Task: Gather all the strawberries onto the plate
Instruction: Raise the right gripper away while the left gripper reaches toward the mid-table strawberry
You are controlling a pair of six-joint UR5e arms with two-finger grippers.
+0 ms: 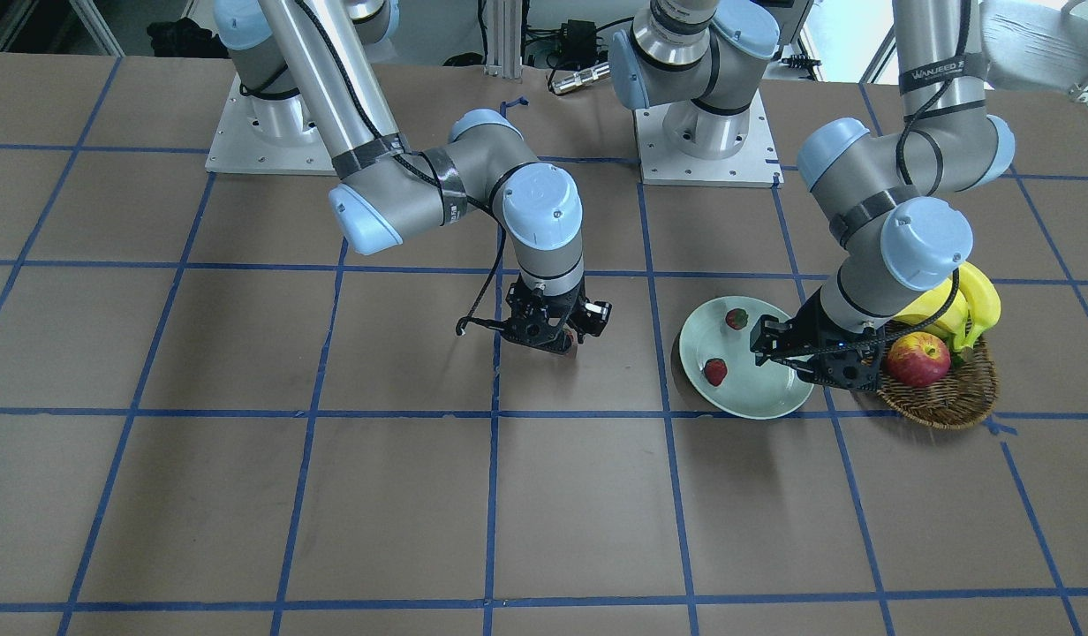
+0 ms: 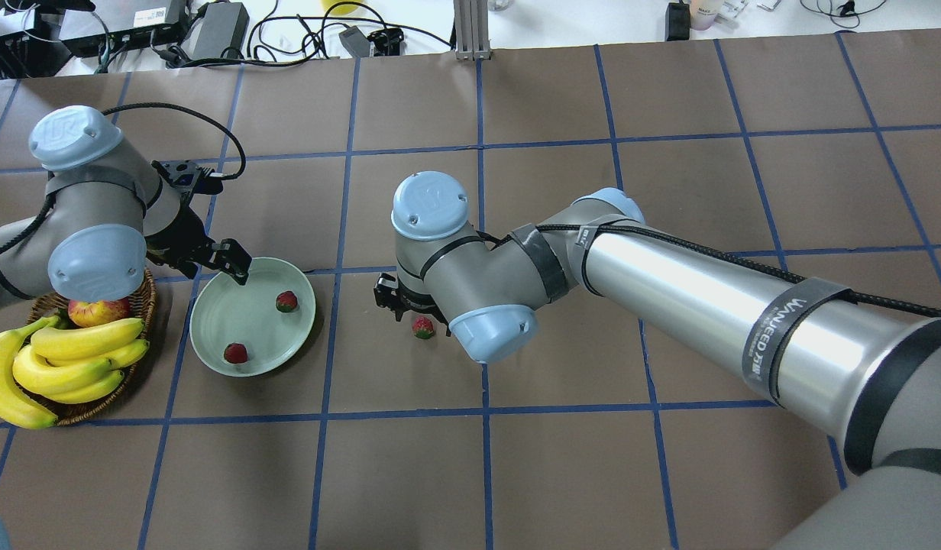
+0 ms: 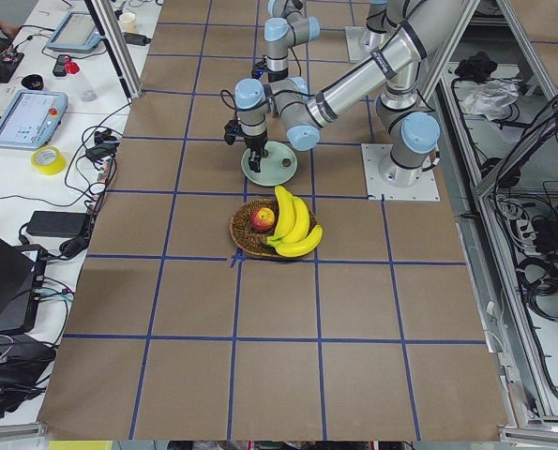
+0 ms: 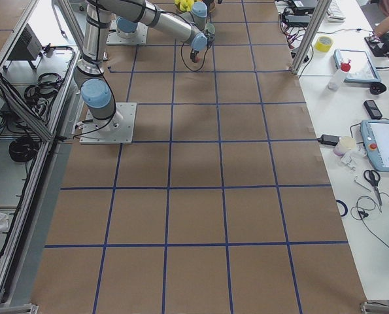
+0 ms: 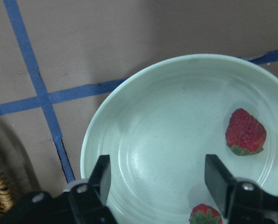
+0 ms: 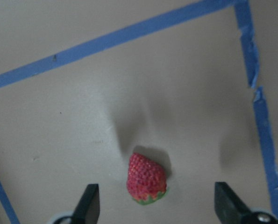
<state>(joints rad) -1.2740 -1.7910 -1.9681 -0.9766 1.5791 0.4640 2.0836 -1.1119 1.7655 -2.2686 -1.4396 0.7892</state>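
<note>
Resting beneath the gaping right pincer (image 6: 157,204), one pimpled red strawberry (image 6: 146,176), green-capped; left pincer (image 5: 158,169) gaping too.

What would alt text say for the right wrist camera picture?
A red strawberry lies on the brown table between the spread tips of the open right pincer. Blue tape lines cross the table.

You have a brown wicker basket (image 1: 950,399) holding a red-yellow apple (image 1: 918,359) and a bunch of yellow bananas (image 1: 981,305) side by side, on brown table paper (image 1: 403,503) gridded with blue tape (image 1: 491,495).
</note>
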